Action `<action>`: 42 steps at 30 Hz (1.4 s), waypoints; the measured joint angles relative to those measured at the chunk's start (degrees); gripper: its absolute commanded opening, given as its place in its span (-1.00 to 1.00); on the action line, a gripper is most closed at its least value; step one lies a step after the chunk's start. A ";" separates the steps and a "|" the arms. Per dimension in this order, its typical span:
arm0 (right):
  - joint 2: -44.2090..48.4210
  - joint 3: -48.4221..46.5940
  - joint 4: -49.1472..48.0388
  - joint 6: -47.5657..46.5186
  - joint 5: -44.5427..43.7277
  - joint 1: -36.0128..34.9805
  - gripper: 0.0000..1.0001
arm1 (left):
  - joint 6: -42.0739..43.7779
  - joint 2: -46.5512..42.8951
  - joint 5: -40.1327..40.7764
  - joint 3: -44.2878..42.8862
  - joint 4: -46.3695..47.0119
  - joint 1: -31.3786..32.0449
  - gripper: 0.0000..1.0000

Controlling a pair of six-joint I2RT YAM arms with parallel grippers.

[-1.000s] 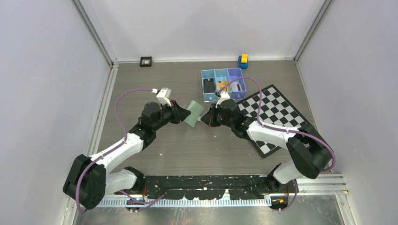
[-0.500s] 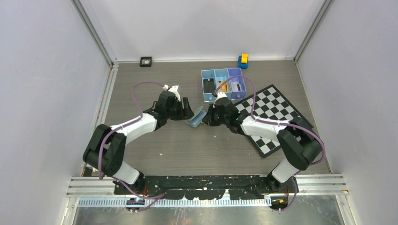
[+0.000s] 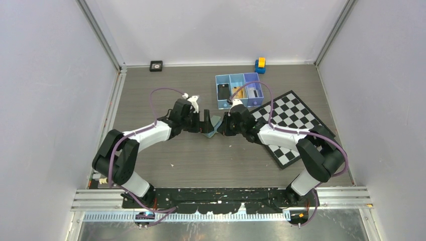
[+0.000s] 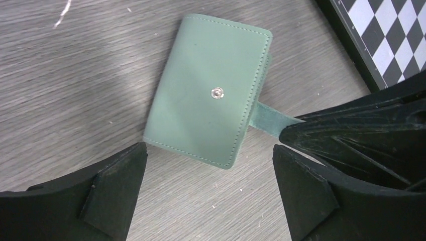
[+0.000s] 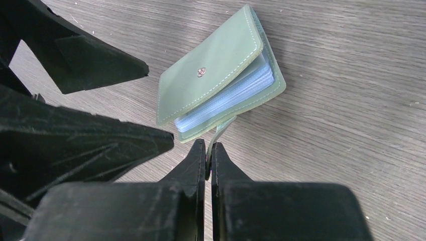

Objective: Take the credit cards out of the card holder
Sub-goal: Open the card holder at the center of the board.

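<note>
The card holder [image 4: 211, 90] lies folded on the wooden table [image 3: 166, 90], snap stud upward and pale blue sleeves showing along its gaping edge, just in front of the blue tray [image 3: 236, 76] whose three compartments hold the credit cards [image 3: 238, 92]. The right gripper [image 5: 208, 150], its arm stretched low from over the chessboard [image 3: 296, 125] and angled leftward, has its fingers pinched tight on the holder's short side tab. The left arm bends inward to face it, and the left gripper [image 4: 208, 155] hangs above the holder with fingers spread wide, grasping nothing.
</note>
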State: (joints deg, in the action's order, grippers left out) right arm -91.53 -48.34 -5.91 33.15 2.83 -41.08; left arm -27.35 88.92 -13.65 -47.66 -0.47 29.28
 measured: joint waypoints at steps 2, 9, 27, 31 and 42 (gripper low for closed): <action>0.00 0.00 -0.02 -0.02 0.24 0.00 -0.99 | 0.96 0.00 -0.07 -0.11 -0.02 0.74 0.90; 0.26 0.00 0.00 -0.11 0.26 0.00 -0.99 | 3.28 3.98 -0.07 -4.66 -1.31 1.79 0.81; 0.94 0.02 0.46 0.24 -0.87 0.98 -0.99 | 3.58 6.60 1.95 -9.66 -6.80 0.90 -0.83; 0.94 0.02 0.70 1.14 -0.83 2.34 -0.99 | 2.93 6.45 1.01 -9.49 -6.51 -0.15 -0.90; 0.94 0.02 3.41 3.65 -1.29 7.08 -0.90 | -0.90 6.47 -1.95 -8.07 -4.81 -2.93 -0.93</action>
State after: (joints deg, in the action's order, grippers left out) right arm -90.59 -48.31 -2.50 36.80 1.54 -34.00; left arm -28.25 95.39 -15.59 -55.72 -5.28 26.35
